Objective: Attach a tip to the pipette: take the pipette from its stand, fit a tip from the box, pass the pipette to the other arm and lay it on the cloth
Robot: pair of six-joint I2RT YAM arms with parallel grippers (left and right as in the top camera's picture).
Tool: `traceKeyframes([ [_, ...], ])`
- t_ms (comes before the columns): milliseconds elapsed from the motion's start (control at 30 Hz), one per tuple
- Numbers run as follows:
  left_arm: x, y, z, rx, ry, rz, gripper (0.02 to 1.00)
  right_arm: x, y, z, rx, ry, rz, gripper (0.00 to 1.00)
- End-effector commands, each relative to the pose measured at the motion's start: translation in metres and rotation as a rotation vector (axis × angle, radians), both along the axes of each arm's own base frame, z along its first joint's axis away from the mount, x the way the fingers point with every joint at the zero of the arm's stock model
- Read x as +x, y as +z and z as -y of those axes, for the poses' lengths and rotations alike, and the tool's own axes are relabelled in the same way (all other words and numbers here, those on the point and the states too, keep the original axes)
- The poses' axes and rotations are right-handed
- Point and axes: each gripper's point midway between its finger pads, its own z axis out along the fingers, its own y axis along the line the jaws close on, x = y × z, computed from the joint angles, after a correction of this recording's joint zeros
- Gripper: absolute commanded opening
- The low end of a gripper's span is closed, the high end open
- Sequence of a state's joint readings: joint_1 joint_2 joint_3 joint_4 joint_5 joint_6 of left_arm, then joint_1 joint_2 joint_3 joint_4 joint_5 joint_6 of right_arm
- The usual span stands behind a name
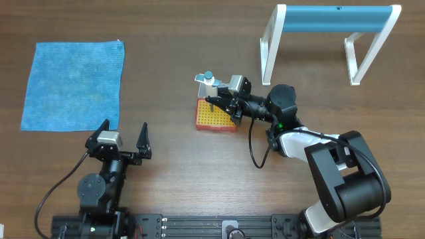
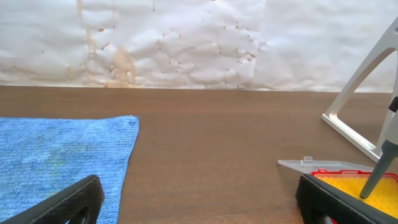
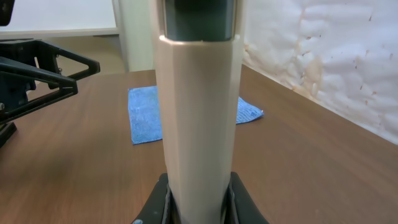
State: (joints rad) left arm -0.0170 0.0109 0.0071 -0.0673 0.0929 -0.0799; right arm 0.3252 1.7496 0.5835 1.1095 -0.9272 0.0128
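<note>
Horizontally, right end effector (image 1: pixel 218 101), clasping pipette (image 3: pixel 199 124)

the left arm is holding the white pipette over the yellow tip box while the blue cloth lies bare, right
Not quite: the right gripper holds the white pipette over the yellow tip box, as the top view shows. The left gripper stands open beside the bare blue cloth.

Left arm folded near base; left gripper (image 1: pixel 124 133) raised, fingers spread wide; right arm stretched toward table middle — right gripper (image 1: pixel 214 99) clamped on pipette (image 3: pixel 199 106).
</note>
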Motion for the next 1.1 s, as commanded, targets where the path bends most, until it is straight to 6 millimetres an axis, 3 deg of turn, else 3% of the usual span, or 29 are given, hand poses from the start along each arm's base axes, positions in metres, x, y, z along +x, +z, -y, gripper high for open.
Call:
traceKeyframes([
  [33,0.000,-0.001,-0.001,0.010,0.005,0.000,0.998,-0.001,-0.030,0.003,-0.044,-0.004,-0.061,0.077],
  [200,0.000,-0.001,-0.001,0.010,0.005,0.000,0.998,-0.005,-0.042,0.005,-0.072,-0.001,-0.088,0.080],
  [367,0.000,-0.001,-0.001,0.010,0.005,0.000,0.998,-0.005,-0.041,0.005,-0.072,-0.001,-0.083,0.077],
  [467,0.000,-0.001,-0.001,0.010,0.005,0.000,0.998,-0.004,-0.031,0.005,-0.062,-0.001,-0.052,0.075],
  [767,0.000,-0.001,-0.001,0.010,0.005,0.000,0.998,-0.009,0.059,0.006,-0.008,-0.005,0.073,0.075],
  [1067,0.000,-0.001,-0.001,0.010,0.005,0.000,0.998,0.004,0.193,0.002,0.017,-0.006,0.149,0.080],
  [1100,0.000,-0.001,-0.001,0.010,0.005,0.000,0.998,0.005,0.200,0.001,0.021,-0.007,0.158,0.077],
])
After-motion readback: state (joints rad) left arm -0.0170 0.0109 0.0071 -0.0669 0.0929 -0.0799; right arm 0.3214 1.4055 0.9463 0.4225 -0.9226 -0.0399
